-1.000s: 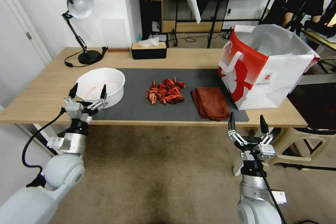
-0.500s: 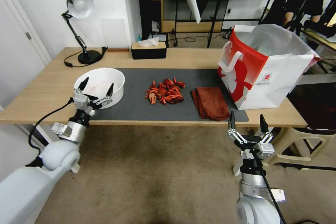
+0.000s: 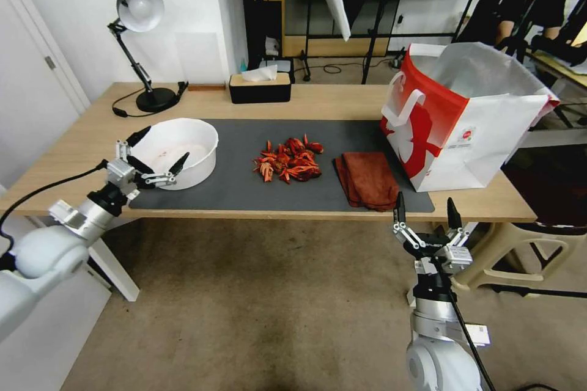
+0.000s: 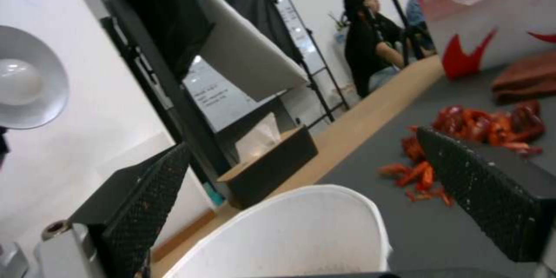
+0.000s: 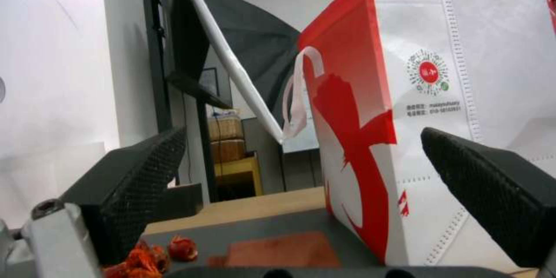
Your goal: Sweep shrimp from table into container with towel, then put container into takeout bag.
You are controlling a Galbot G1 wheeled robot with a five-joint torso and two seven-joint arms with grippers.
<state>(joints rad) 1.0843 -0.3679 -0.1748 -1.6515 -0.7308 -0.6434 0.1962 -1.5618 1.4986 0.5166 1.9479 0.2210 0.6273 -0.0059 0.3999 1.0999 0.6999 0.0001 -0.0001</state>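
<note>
White plastic is what the left pincer (image 3: 154, 156) meets first: its fingers are spread wide at the near-left rim of the bowl (image 3: 194, 162), one tip over the rim, the other high above the near wall, nothing pinched. From the left wrist, the bowl (image 4: 301, 234) shows low between the two pads, with the shrimp (image 4: 481, 126) to its right. One bowl stands toward the left end of the mat (image 3: 244, 195), which lies along the surface (image 3: 73, 165).

One heap of shrimp (image 3: 289, 160) lies at the mat's middle, to the right of the bowl and apart from it. One towel (image 3: 367, 178), folded, lies just right of the heap near the mat's front edge, its long axis running from front to back edge. One bag (image 3: 465, 116) stands upright at the right end, touching or just beside the towel's far corner.

The right pincer (image 3: 423, 215) hangs above and in front of the surface's front edge, spread and holding nothing, just right of the towel; from its wrist the towel (image 5: 278, 249) lies ahead, the bag (image 5: 428, 130) behind it. By my judgement the right arm is nearer the towel, and the sweep would run leftward, along the mat toward the bowl.
</note>
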